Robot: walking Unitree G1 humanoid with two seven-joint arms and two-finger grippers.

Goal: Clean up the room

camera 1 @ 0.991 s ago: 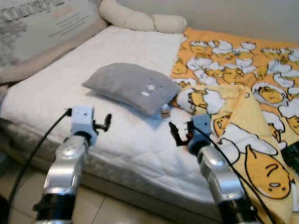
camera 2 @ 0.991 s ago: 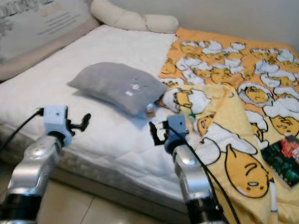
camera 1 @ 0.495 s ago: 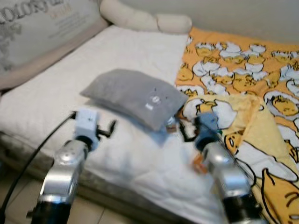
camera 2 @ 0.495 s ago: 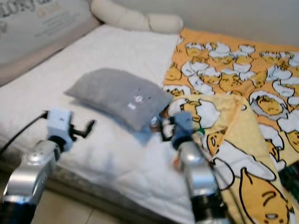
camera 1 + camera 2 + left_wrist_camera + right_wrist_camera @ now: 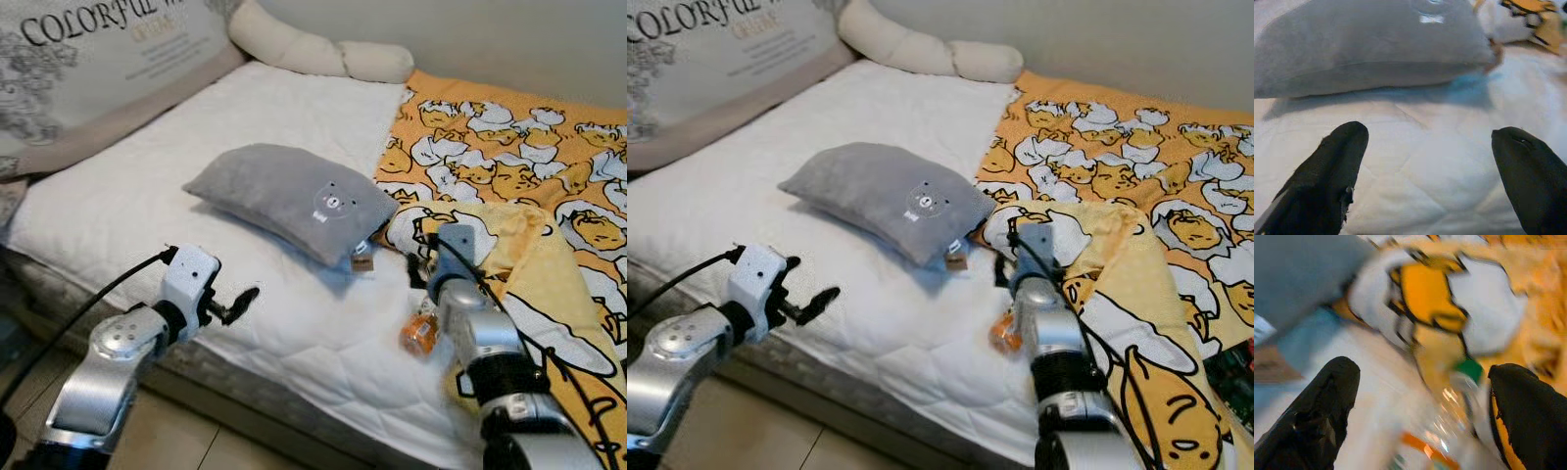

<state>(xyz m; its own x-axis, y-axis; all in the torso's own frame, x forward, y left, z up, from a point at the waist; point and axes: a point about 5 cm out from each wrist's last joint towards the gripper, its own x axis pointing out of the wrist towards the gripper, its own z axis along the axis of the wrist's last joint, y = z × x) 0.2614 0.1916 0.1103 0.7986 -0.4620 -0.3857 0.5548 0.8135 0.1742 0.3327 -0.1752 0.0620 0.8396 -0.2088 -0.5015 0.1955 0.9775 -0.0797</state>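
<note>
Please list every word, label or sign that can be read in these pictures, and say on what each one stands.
"COLORFUL W…", cut off at the picture's top edge: large dark letters on the cushion at the head of the bed.
"GUIDE", probably: the smaller orange line below it; the fine print underneath is too small to read.
Pillow: a bear face, no words; its tag is too small to read.
Bottle: label blurred.

Even, soft indoor light, faint shadow under the grey pillow (image 5: pixel 289 198), head views sharp — right wrist view motion-blurred.
</note>
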